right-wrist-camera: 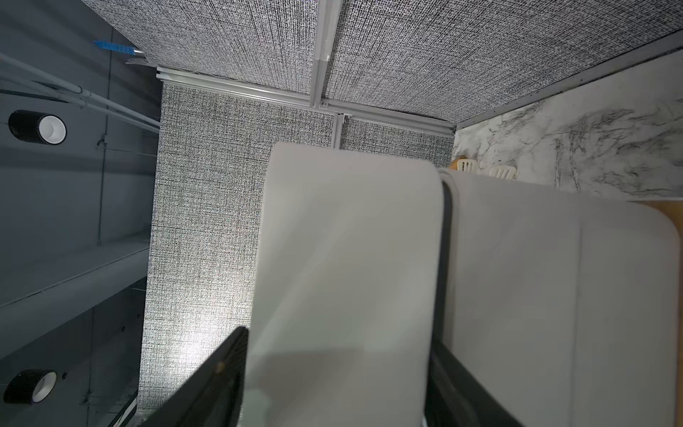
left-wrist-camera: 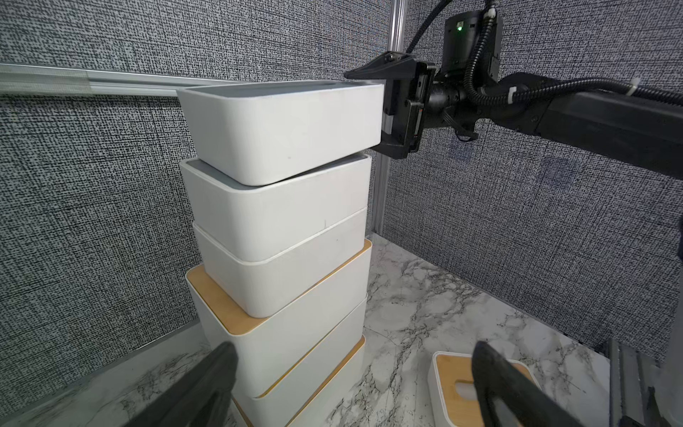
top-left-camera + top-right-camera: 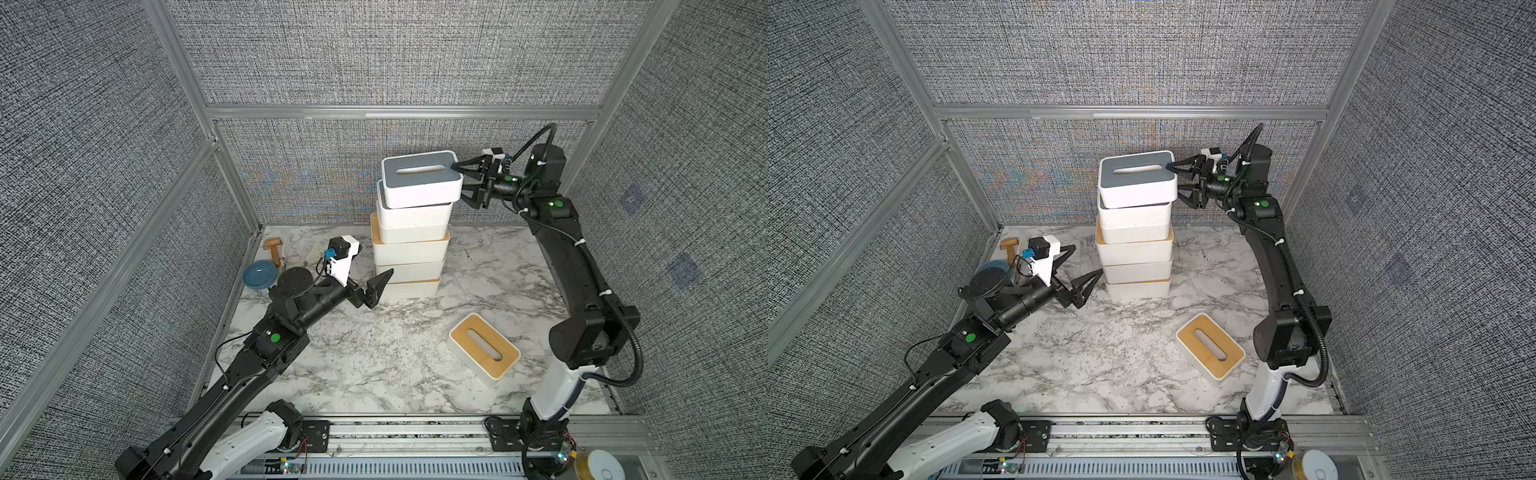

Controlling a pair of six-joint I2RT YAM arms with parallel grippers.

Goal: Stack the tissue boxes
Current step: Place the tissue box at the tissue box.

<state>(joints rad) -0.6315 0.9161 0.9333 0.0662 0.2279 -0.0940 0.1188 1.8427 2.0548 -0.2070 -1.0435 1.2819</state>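
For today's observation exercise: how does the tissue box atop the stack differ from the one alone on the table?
Lid: grey on the top box, tan on the lone box.
Place: the top box crowns the stack, askew; the lone box lies flat on the table.
Contact: the right pincer brackets the top box; no pincer touches the lone box.
Both are white, round-cornered, with an oval slot.

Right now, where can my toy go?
The white marble tabletop is bare in front of the tall stack of white tissue boxes, between the left tool and the lone bamboo-lidded white box. Crowded: the back-left corner, with round blue bowl, wooden-handled brush.
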